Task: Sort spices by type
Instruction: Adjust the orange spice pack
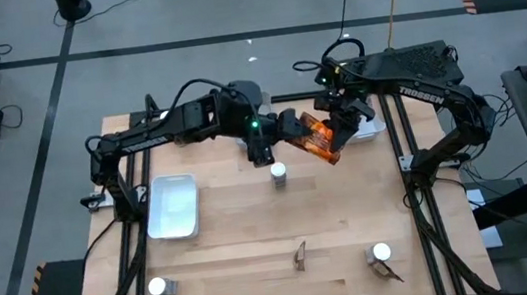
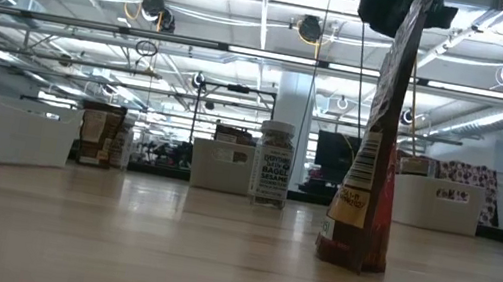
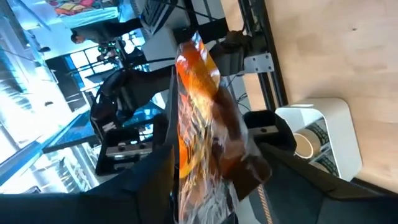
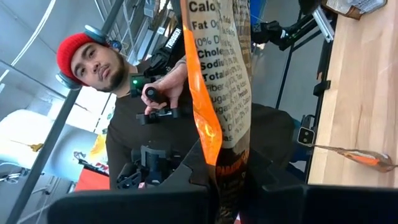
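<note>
High view: my R gripper [image 1: 335, 141] clamps the orange packet [image 1: 319, 138]; L gripper [image 1: 293, 129] jaws part-open round it; light, floppy, crinkly; pinch its edge.

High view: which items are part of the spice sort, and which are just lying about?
Job:
- orange packet, between both pincers, right pincer shut on it, left pincer alongside
- white-capped jars
- flat packet on the table

Lying about:
- white tray
- white bin by the right arm
</note>
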Robot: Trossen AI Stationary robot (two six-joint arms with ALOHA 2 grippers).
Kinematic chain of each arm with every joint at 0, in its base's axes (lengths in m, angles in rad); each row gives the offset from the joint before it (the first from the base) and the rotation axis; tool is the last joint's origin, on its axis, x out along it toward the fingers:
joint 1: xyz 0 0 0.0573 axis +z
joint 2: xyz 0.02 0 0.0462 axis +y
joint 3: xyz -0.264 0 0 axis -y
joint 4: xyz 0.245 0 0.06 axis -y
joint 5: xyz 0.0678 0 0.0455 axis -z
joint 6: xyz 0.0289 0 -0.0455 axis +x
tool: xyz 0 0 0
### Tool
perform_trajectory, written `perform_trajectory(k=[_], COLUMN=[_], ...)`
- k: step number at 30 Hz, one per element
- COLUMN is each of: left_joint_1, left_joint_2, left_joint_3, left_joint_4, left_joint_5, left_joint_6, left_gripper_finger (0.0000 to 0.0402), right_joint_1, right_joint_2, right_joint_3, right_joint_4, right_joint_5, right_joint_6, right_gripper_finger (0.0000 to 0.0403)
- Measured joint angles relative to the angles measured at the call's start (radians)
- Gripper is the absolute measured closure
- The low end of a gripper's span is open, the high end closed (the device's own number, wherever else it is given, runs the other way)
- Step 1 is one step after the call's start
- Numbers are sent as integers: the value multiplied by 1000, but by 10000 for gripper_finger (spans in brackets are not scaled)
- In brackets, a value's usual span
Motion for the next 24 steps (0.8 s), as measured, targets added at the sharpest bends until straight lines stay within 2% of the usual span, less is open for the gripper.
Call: perform_trajectory(k=[4,11,16,19,24], left_joint_1=[2,1,0,1,4], left_joint_2=[1,2,2,3,3], left_joint_3=[0,0,0,0,0], left_joint_4=[-2,0,1,-4,-4], left_joint_5=[-1,-5,-28,-34,-38], left_joint_6=[0,-1,-1,-1,-2], left_gripper_finger=[212,313,388,393,396], right_joint_1=[5,4,4,4,2], right_joint_2=[0,0,0,0,0], right_joint_3=[0,0,0,0,0], right_joint_4=[52,89,106,116,119], right_joint_5=[0,1,24,98,107], right_joint_6=[43,69,71,97,110], right_gripper_finger=[384,383,358,335,291])
